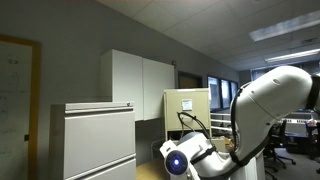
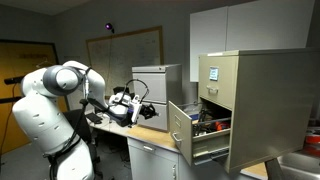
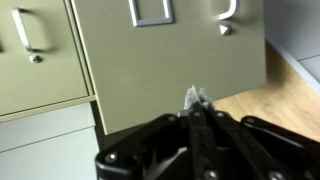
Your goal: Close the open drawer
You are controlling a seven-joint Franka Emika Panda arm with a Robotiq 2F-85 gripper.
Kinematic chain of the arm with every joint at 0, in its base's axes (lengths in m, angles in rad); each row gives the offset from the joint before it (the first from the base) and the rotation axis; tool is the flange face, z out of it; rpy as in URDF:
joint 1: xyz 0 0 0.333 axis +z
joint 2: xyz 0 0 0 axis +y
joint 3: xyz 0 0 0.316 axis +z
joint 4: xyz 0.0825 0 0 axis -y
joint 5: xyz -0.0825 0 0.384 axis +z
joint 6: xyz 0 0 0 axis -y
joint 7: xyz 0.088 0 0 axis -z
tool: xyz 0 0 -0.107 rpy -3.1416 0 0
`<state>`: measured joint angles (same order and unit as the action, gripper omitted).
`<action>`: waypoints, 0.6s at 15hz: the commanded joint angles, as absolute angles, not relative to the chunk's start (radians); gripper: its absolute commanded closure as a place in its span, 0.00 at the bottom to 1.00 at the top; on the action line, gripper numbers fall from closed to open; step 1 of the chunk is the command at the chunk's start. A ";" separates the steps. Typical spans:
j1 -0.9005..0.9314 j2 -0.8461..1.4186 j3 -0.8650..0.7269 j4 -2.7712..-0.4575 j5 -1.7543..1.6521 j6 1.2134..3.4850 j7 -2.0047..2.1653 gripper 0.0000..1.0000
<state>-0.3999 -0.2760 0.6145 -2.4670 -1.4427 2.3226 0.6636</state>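
The drawer [image 2: 180, 131] is pale beige-yellow and stands pulled out of the tall narrow filing cabinet [image 2: 250, 100], with several items inside it. In the wrist view its front [image 3: 170, 60] fills the middle, with a label frame and a small handle [image 3: 228, 14] at the top. My gripper [image 3: 197, 98] is shut and empty, its fingertips together and pointing at the drawer front, a short way off it. In an exterior view the gripper [image 2: 137, 106] hangs over the desk, apart from the drawer. The cabinet also shows in an exterior view [image 1: 188, 105].
A wider light-grey cabinet [image 1: 95, 140] stands beside me. A wooden desk top [image 2: 150, 133] lies under the gripper and also shows in the wrist view [image 3: 265, 100]. Another beige drawer front [image 3: 35, 55] is beside the open one. White wall cupboards [image 1: 140, 85] hang behind.
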 commanded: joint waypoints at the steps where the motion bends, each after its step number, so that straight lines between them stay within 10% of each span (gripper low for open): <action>1: -0.480 -0.147 0.644 -2.379 -1.697 2.227 0.819 1.00; 9: -0.087 0.144 0.151 -2.220 -1.752 2.146 0.884 1.00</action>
